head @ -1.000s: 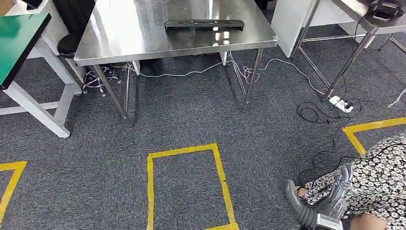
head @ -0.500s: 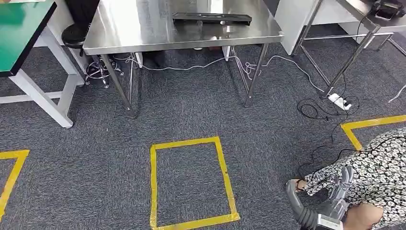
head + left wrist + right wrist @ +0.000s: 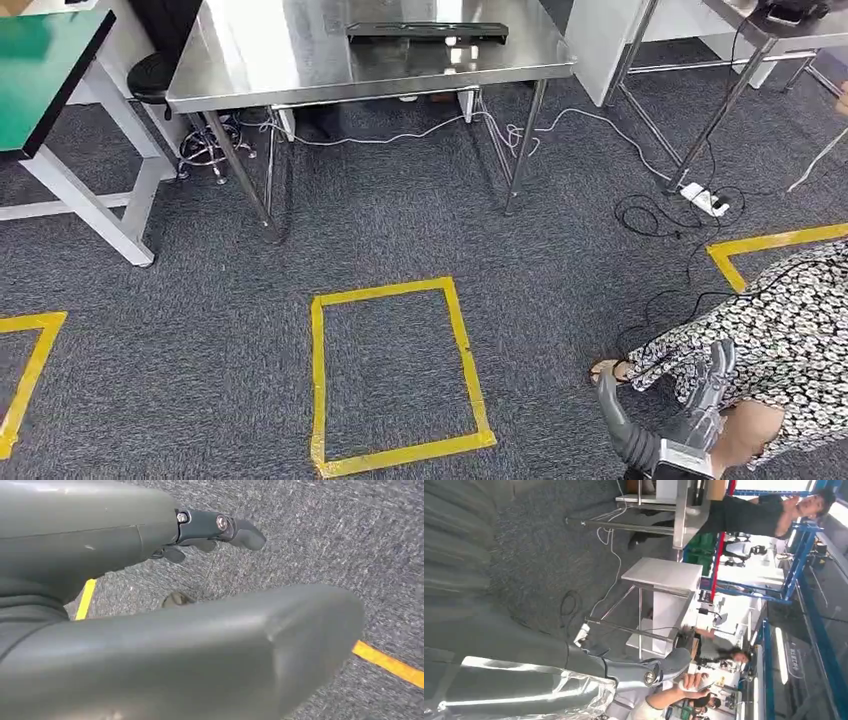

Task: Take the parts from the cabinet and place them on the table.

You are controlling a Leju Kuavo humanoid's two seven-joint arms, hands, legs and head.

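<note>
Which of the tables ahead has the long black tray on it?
The steel table straight ahead, beyond the yellow floor rectangle. The black tray lies near its far edge. The green-topped table on the left carries no tray.

A steel bench (image 3: 300,60) stands on grey carpet floor (image 3: 400,210), and a long black tray-like part (image 3: 427,32) lies flat toward its far side. On the floor, yellow tape (image 3: 395,378) marks a rectangle in front of the bench, with further tape corners to the left and right. A white cable trails under the bench, and black cables (image 3: 560,130) lie near a white power strip (image 3: 704,199) beside the neighbouring bench's legs.
</note>
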